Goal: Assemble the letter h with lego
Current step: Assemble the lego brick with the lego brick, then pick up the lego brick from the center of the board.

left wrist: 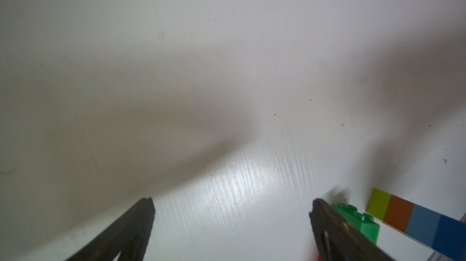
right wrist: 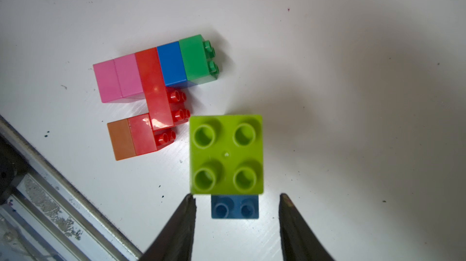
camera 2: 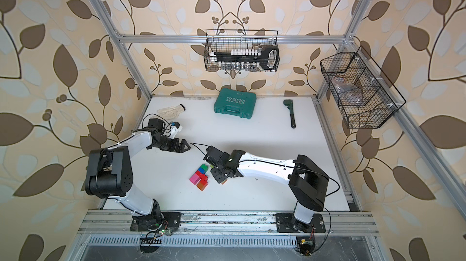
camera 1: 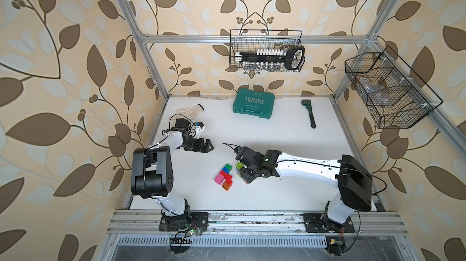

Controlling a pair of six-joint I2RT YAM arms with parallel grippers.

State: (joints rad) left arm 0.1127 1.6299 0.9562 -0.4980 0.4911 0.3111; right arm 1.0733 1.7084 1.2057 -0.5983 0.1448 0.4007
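Lime lego brick (right wrist: 226,154) just ahead of right gripper (right wrist: 235,195); jaws parted, nothing gripped.

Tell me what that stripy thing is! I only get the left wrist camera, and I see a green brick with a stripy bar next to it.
Observer: It is a column of joined bricks. The right wrist view looks straight onto the studs of its lime brick.
Operator: Is anyone holding it?
Observer: Not that I can see. The right gripper is right by it with its jaws apart, and bare table shows between them.
Operator: And my green brick?
Observer: The green brick is one end of a flat multicolour piece lying on the table.
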